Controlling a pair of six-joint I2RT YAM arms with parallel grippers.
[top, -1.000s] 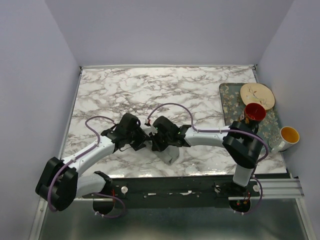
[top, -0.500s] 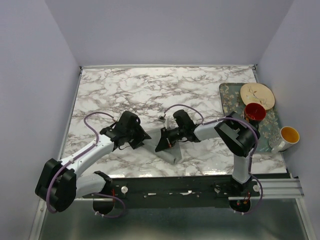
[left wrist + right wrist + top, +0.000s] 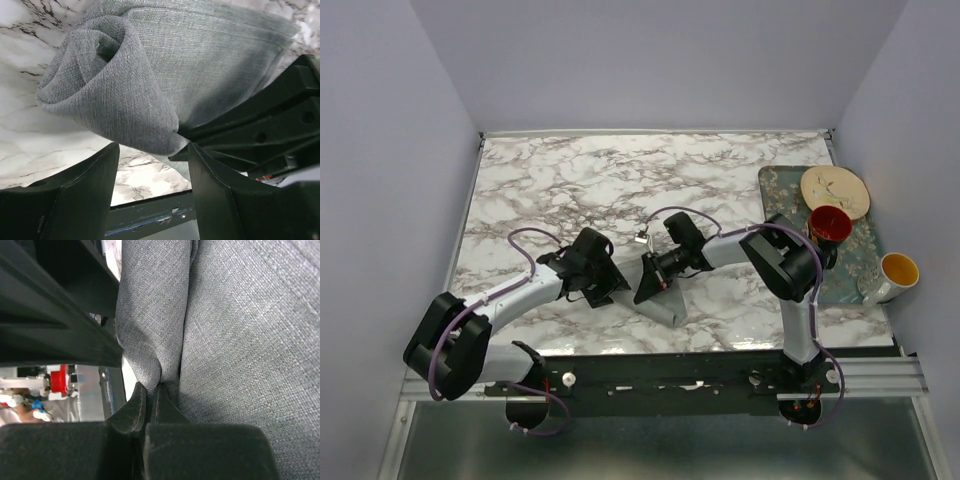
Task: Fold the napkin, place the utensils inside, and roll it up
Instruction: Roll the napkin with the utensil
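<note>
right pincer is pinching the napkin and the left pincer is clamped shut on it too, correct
No, the left pincer is open: the left wrist view shows its fingers spread apart, with the rolled napkin unclamped ahead of them. The right pincer is indeed pinching a fold of the napkin.

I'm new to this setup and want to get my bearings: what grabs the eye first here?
A rolled grey napkin sits at the near middle of the table. The right gripper is shut on a fold of it; the left gripper stands open close beside the roll. At the right edge, a patterned tray carries a plate and a red cup.
</note>
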